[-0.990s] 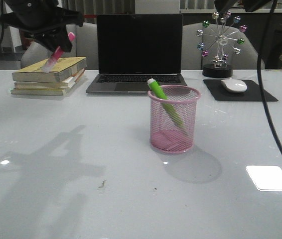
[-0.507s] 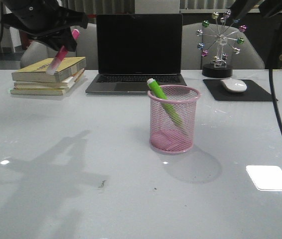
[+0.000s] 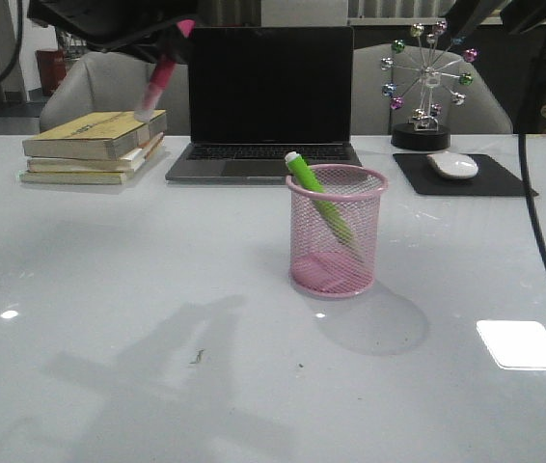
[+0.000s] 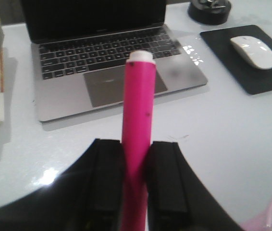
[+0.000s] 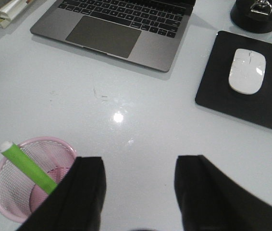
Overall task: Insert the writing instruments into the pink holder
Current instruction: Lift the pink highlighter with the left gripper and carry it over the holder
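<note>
Front view: left end effector (image 3: 162,43) up high at far left, above the books (image 3: 95,145), clamped on the magenta marker (image 3: 157,82). Marker hangs tilted, pale cap lowest, magenta end up in the jaws. Pink holder (image 3: 338,231) stands mid-surface, well off toward the robot's right and nearer the robot, and lower. Green marker (image 3: 319,201) already leans inside it, pale end poking over the rim on the left side (so the free room is probably on the rim's right, though the mesh blurs this). Left wrist view confirms both fingers pressed on the magenta barrel. Right end effector (image 5: 138,192) hovers high up, well off to the right of the holder, jaws apart, nothing held; the left carries the load.
</note>
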